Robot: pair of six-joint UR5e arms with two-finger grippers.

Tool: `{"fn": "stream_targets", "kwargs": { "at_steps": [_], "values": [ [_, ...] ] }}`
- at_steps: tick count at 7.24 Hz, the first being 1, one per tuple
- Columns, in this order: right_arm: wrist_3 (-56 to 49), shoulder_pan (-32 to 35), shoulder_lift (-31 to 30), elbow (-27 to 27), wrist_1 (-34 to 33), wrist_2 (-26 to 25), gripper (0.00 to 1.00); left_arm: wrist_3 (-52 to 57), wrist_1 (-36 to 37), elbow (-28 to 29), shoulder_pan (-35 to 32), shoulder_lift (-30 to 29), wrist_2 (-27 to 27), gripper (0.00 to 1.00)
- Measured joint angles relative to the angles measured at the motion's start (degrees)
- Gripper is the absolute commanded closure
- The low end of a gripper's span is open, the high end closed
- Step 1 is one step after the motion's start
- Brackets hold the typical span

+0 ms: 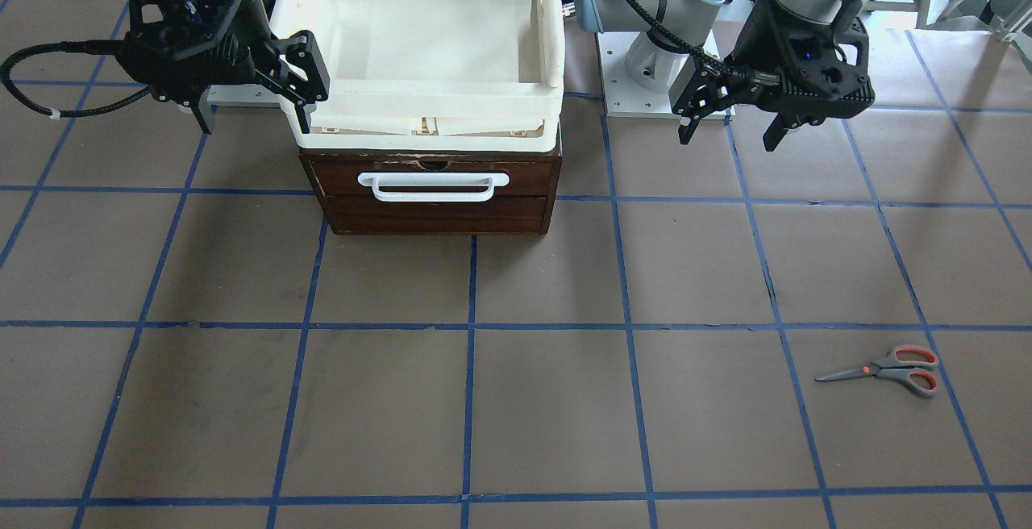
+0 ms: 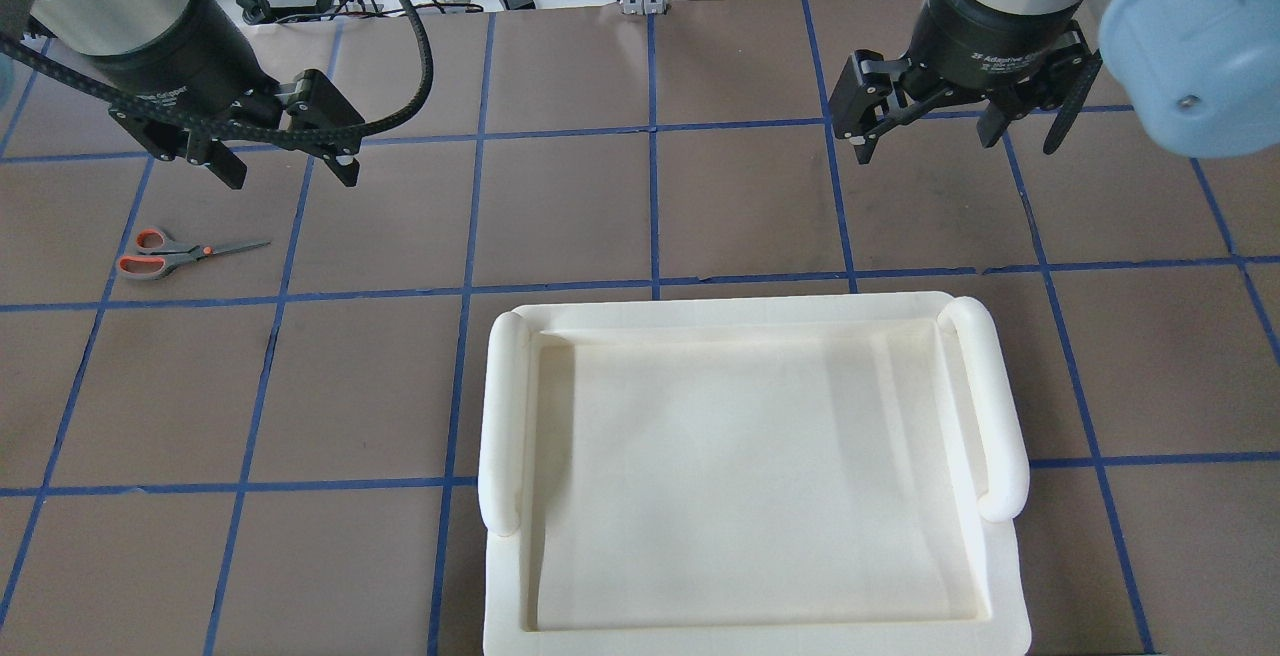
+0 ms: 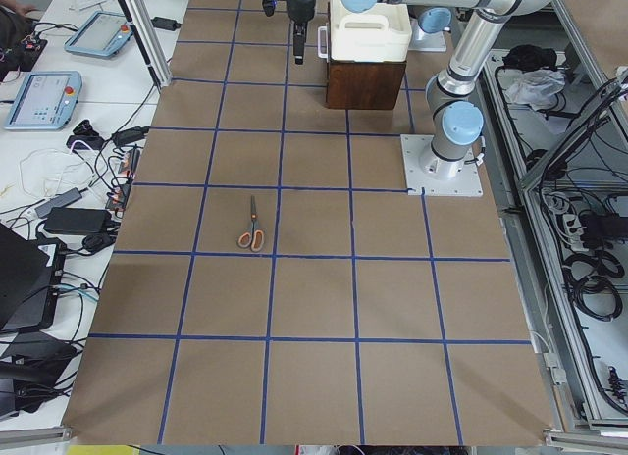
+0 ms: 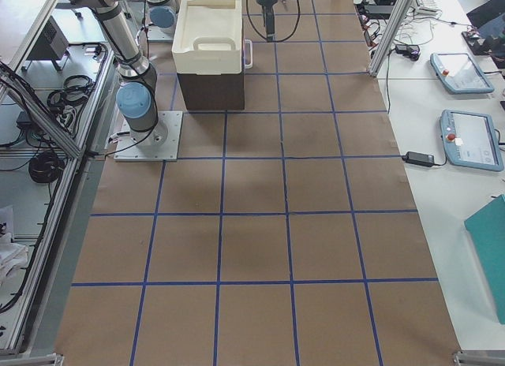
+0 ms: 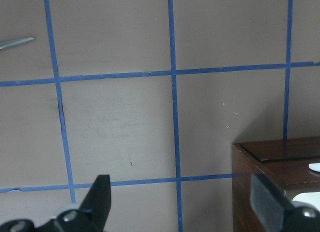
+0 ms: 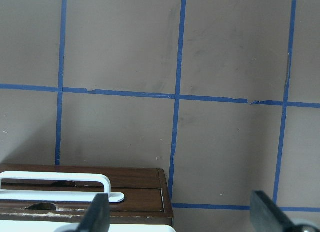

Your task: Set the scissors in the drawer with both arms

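Cream-white plastic tray [image 2: 745, 456]; brown table [image 1: 548, 416] with blue tape grid

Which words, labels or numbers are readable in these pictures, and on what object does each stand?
"2F Adaptive Gripper": black body of the right gripper, overhead view; smaller lines beneath unreadable.
On the left gripper: similar label, too blurred to read.
On the scissors and drawer: no text seen.

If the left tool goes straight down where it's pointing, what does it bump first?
Probably just the brown table. The left tool points down with the scissors off to one side and the drawer to the other.
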Motion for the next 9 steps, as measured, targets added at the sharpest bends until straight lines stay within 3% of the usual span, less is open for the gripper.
{"fn": "stream_targets", "kwargs": {
  "at_steps": [5, 7, 9],
  "values": [
    [-0.5, 0.1, 0.5, 0.1, 0.3, 0.3, 0.00, 3.1, -0.4, -1.3, 0.7, 0.7, 0.0, 0.00],
    [-12.2, 1.3, 3.8, 0.2, 1.0, 2.2, 0.00, 19.3, -0.2, -1.8, 4.4, 0.1, 0.3, 0.00],
    [-27.3, 3.4, 9.6, 0.3, 0.7, 9.0, 0.00, 36.6, -0.3, -2.0, 11.1, -1.8, 0.1, 0.03]
  ]
}}
